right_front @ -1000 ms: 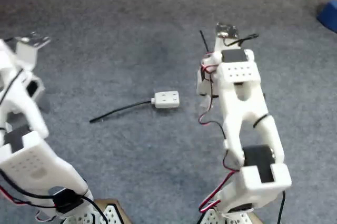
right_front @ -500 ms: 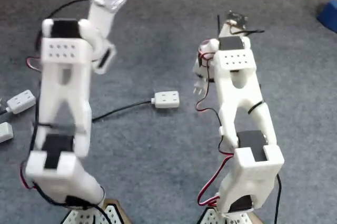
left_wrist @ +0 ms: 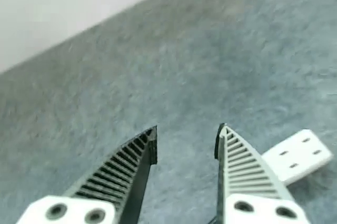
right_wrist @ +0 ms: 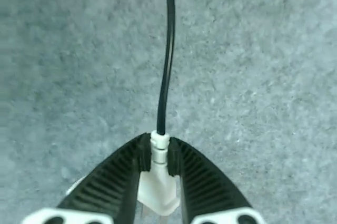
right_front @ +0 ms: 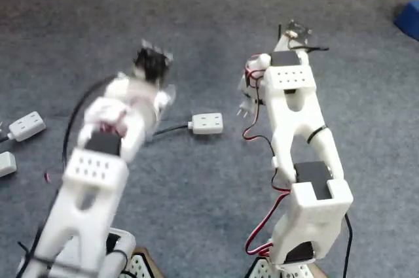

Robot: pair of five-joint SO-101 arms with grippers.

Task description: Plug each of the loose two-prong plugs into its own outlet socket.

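A white outlet socket (right_front: pixel 207 123) lies mid-carpet, its black cord (right_front: pixel 173 130) trailing left. My right gripper (right_front: pixel 249 103) hangs just right of it, shut on a white two-prong plug (right_front: pixel 243 112) whose prongs point toward the socket. In the right wrist view the plug (right_wrist: pixel 157 182) sits clamped in the right gripper (right_wrist: pixel 156 147), and its black cord (right_wrist: pixel 167 50) runs away over the carpet. My left gripper (right_front: pixel 154 62) hovers left of and beyond the socket. It is open (left_wrist: pixel 185 139) with nothing between its fingers, and the socket (left_wrist: pixel 297 155) lies off to one side.
Two more white outlet blocks lie at the carpet's left edge, one (right_front: pixel 27 125) above the other (right_front: pixel 5 163). A blue object (right_front: pixel 409 19) sits at the far right edge. The arm bases stand at the near edge.
My left arm has swung from the far left in toward the middle, ending near the socket. The right arm with the plug has shifted only slightly.
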